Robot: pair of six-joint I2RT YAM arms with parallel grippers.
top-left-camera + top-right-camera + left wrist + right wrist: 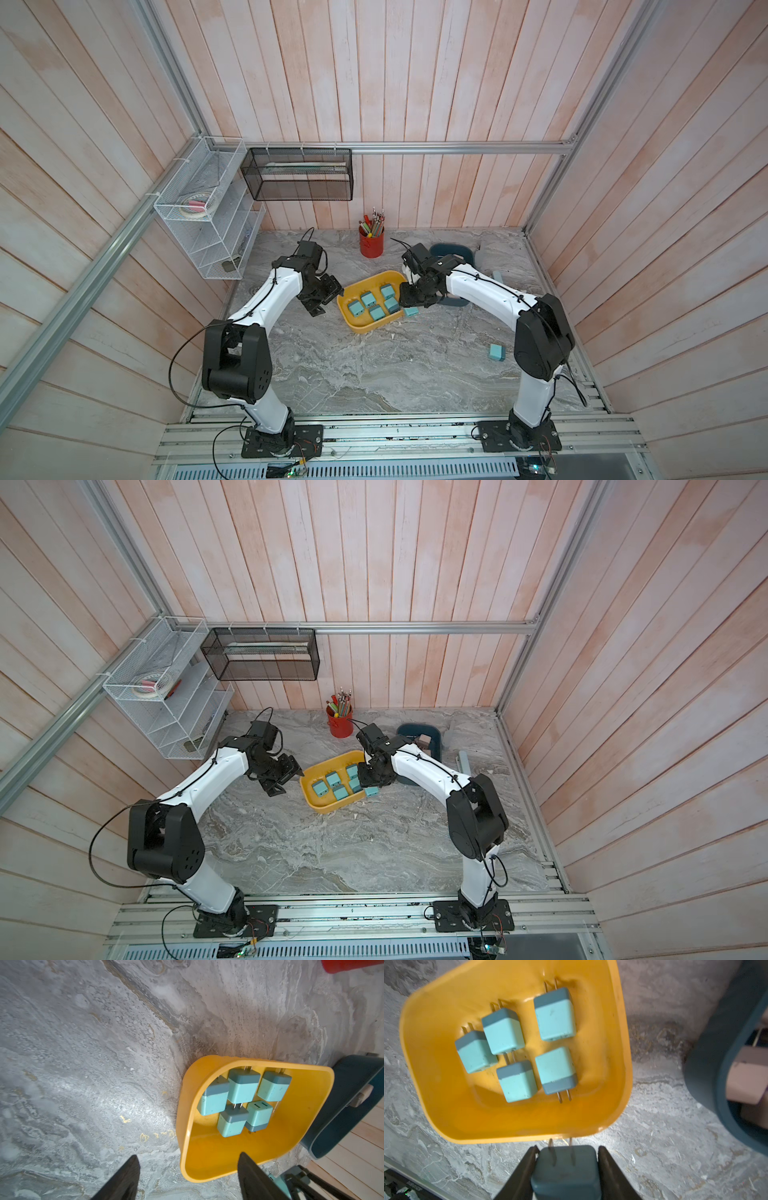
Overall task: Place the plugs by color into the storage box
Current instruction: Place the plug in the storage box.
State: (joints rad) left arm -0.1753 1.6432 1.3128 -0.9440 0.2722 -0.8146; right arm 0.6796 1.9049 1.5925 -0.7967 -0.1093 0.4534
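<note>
At the near right corner of the yellow box [365, 329] we find the right gripper [569, 1148] clamped on a plug [566, 1174]. Its two fingers [523, 1169] press the plug's opposite sides, and the dark end with the two prongs faces the box rim. In both top views this plug sits just outside the yellow box, beside its wall. It hangs above the table [374, 374], not resting on it.

Inside the yellow box lie five plugs [506, 1032] of the same teal with dark ends, all on their sides and bunched toward one half, some touching. Four point their prongs one way and the fifth points the opposite way.

The left gripper [188, 1155] is at the box's other end, jaws wide apart and holding nothing. In its wrist view a corner of the rim shows between the fingers, and we cannot tell whether either finger touches it.

Behind the right gripper stands a blue box [451, 248] with pinkish plugs [745, 1082] in it, near the yellow box. One more teal plug, the spare plug [497, 352], lies on the table near the right arm's elbow, well apart from both boxes. A red cup [371, 247] of pens stands toward the back of the table.
</note>
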